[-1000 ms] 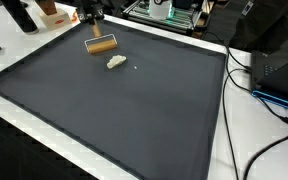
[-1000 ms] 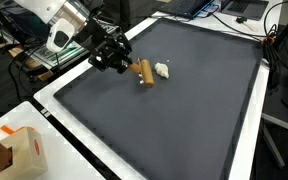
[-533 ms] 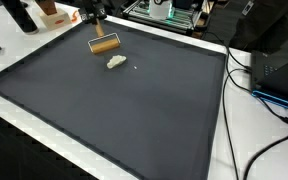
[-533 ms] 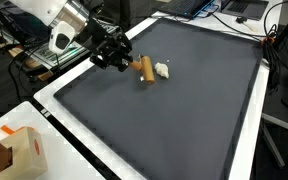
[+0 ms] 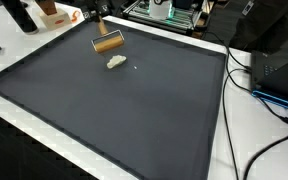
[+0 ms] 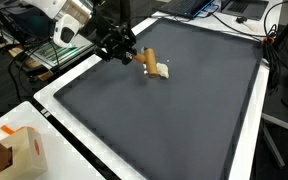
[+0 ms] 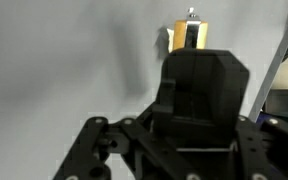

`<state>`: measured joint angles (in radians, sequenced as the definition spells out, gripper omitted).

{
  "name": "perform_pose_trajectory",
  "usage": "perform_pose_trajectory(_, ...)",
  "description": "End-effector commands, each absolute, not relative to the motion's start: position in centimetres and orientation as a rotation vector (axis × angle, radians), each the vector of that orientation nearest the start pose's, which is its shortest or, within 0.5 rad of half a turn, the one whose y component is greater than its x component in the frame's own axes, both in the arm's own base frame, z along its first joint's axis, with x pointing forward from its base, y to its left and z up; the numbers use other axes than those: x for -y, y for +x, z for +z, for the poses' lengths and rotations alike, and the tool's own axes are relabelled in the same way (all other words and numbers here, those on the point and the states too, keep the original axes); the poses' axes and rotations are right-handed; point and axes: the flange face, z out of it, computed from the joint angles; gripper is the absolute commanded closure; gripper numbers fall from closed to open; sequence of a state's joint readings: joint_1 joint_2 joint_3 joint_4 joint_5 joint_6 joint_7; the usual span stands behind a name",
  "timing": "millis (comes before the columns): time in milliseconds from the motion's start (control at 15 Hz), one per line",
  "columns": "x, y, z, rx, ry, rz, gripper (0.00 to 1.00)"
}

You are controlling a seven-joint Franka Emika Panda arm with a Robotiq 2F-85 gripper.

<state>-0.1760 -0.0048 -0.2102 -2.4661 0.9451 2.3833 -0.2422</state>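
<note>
A brown wooden roller-like tool shows in both exterior views (image 5: 108, 44) (image 6: 149, 62), low over the far part of a black mat (image 5: 124, 110). My gripper (image 6: 121, 47) is just behind it at the mat's far edge (image 5: 95, 14), and the tool appears fixed in its fingers and moves with it. A small white crumpled lump (image 5: 115, 62) lies on the mat right beside the tool (image 6: 165, 71). In the wrist view the gripper body fills the lower middle and right of the frame and hides the jaws; the tool's orange end (image 7: 189, 36) shows beyond it.
The mat lies on a white table (image 5: 234, 130). A cardboard box (image 6: 24, 150) stands off the mat's corner. Cables (image 5: 269, 95) run along one side. Electronics (image 5: 166, 12) and an orange object (image 5: 54, 15) sit behind the far edge.
The gripper and the brown tool have shifted together a little along the mat's far edge and lifted slightly; the tool is still a little apart from the white lump.
</note>
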Motion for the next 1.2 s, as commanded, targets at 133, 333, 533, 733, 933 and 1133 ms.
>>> perform_pose_trajectory(133, 14.1, 44.2, 32.9, -1.080, -2.348, -0.108, 0.77)
perform_pose_trajectory(333, 12.1, 44.8, 34.7, -1.066, -2.423, -0.091, 0.77)
perform_pose_trajectory(533, 9.8, 45.5, 36.7, -1.047, -2.512, -0.090, 0.77)
perform_pose_trajectory(733, 7.0, 46.3, 38.7, -1.005, -2.623, -0.101, 0.77)
perform_pose_trajectory(933, 3.7, 47.3, 40.6, -0.931, -2.759, -0.108, 0.77)
perform_pose_trajectory(1133, 0.1, 48.6, 41.9, -0.838, -2.924, -0.126, 0.77)
